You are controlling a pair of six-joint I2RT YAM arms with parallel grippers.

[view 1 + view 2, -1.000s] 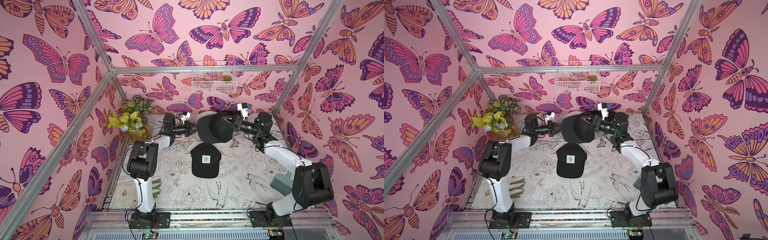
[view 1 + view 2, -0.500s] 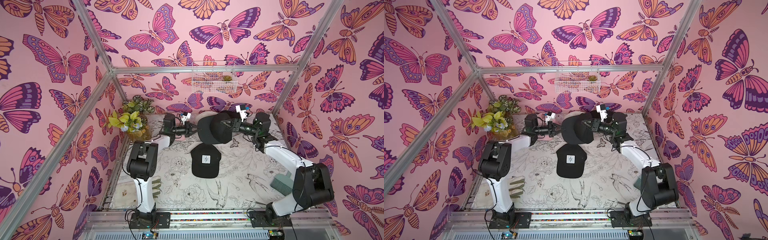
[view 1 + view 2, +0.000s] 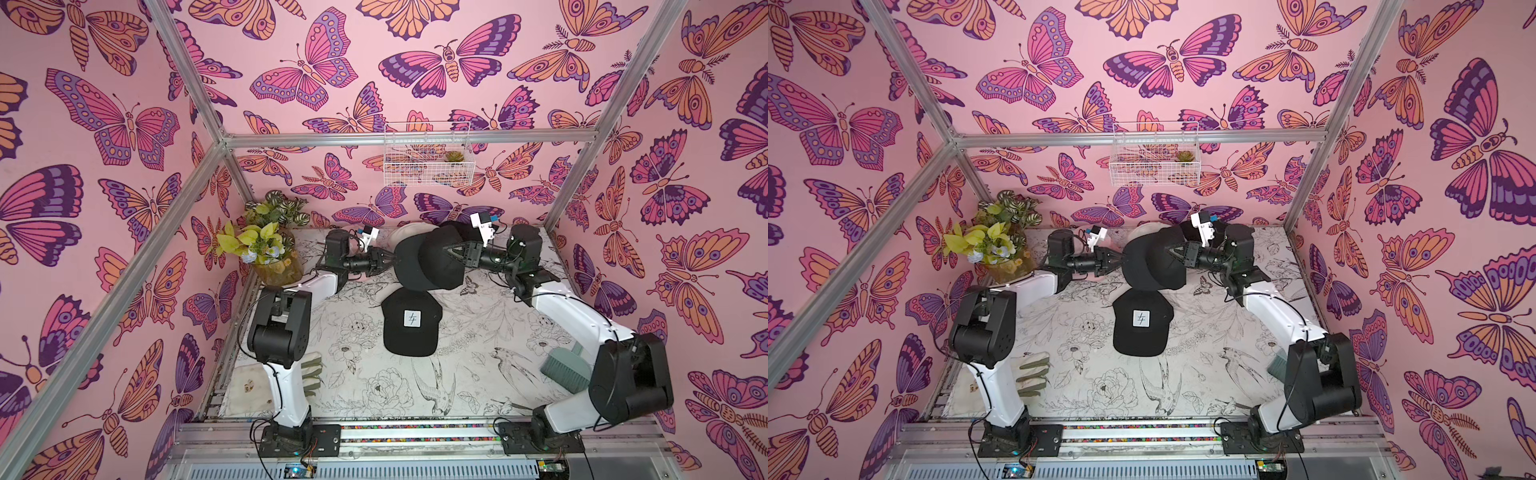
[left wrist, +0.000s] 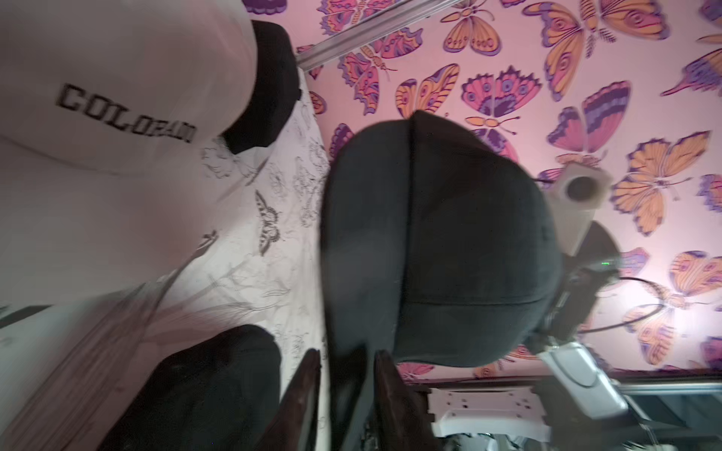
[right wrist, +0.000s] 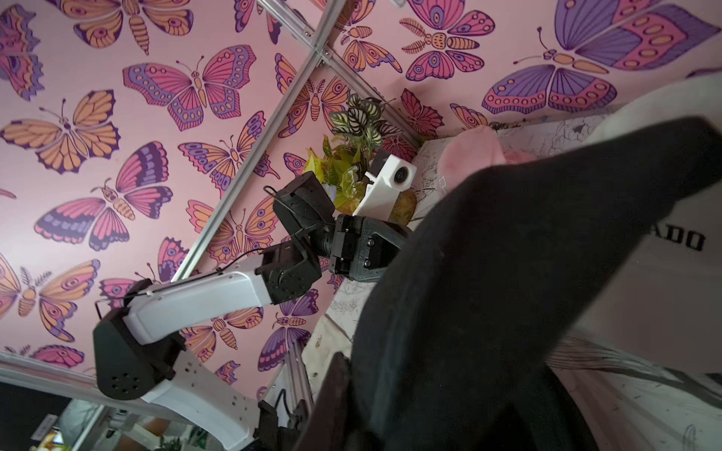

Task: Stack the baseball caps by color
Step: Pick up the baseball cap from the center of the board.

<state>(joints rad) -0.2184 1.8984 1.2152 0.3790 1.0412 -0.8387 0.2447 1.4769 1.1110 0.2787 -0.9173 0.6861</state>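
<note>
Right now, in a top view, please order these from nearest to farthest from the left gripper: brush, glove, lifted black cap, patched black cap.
1. lifted black cap: right at the left gripper.
2. patched black cap: table centre.
3. glove: near-left, beside the left arm.
4. brush: near-right side.

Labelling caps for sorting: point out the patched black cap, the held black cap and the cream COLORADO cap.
patched black cap (image 3: pixel 411 322), in a top view, white patch.
held black cap (image 4: pixel 449 242), left wrist view, crown.
cream COLORADO cap (image 4: pixel 129 58), left wrist view, front panel.
</note>
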